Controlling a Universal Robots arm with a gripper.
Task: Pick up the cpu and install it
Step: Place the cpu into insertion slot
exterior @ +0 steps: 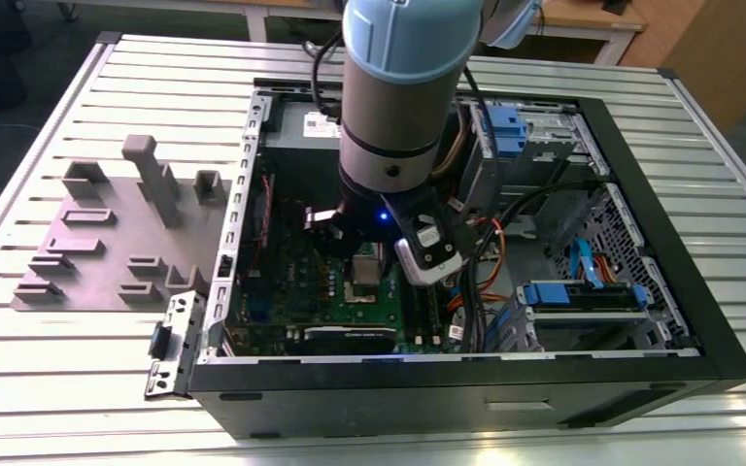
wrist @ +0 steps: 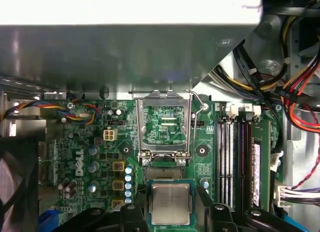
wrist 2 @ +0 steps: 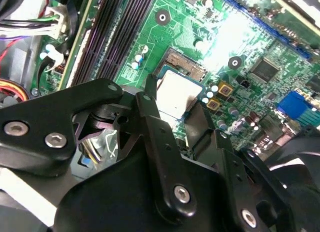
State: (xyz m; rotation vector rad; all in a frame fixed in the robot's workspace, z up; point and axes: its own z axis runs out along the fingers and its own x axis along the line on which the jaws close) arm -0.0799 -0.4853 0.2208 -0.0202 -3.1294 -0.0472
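The cpu (wrist: pixel 170 203) is a small silvery square chip held between my gripper's (wrist: pixel 170 206) two black fingers (wrist: pixel 202 201), one on each side. It hangs just over the socket (wrist 2: pixel 183 65) on the green motherboard (wrist: pixel 85 157), partly covering it. The silver hinged socket frame (wrist: pixel 164 124) stands open just beyond the chip. In the second wrist view the cpu (wrist 2: pixel 175 95) shows bright between the fingers (wrist 2: pixel 150 110) of the gripper (wrist 2: pixel 176 101). In the exterior view my gripper (exterior: pixel 361 274) reaches down inside the open computer case (exterior: pixel 632 194).
A big grey metal box (wrist: pixel 125 47) sits beside the socket frame. Memory slots (wrist: pixel 235 157) run along one side of the socket, with bundled coloured cables (wrist: pixel 300 92) beyond them. Metal drive bays (exterior: pixel 583 294) with blue parts stand in the case's right part in the exterior view. A grey fixture plate (exterior: pixel 114 233) lies at the exterior view's left.
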